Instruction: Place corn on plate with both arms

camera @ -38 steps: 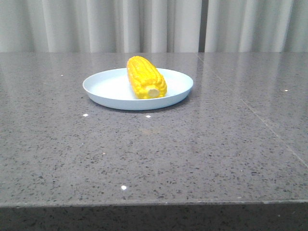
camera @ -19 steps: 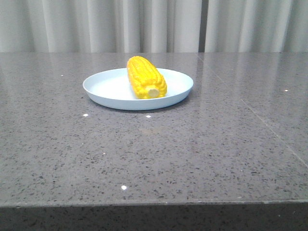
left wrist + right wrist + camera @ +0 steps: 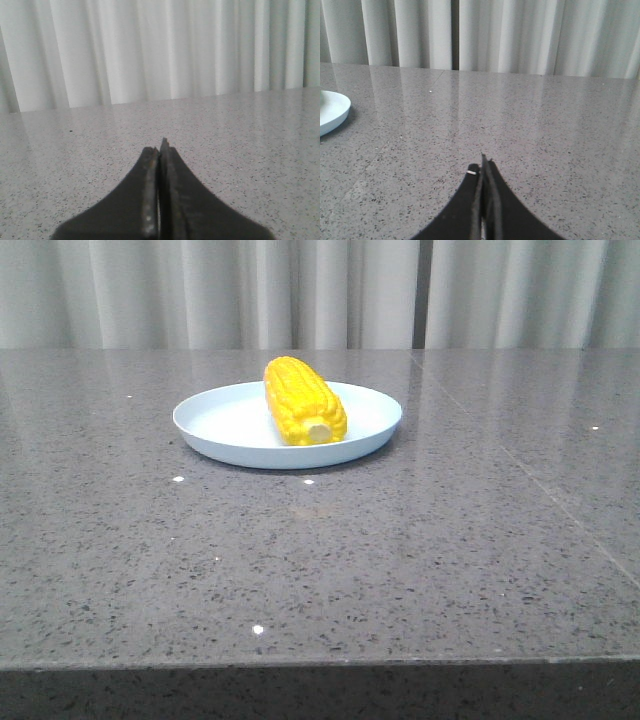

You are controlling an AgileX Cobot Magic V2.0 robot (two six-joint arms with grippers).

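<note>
Front view — corn lies on plate.

The tabletop is grey speckled stone with a glossy sheen (a thin seam runs across its right part); the plate rests directly on it, toward the far middle; small bright glints dot the surface near the plate and closer to the front edge.

- Your corn is bright yellow with rows of kernels and a pale stub end.
- Your plate is pale blue-white.
- The surface is grey, speckled dark with white flecks.
- The curtain is white.
- Both claws are black.
</note>
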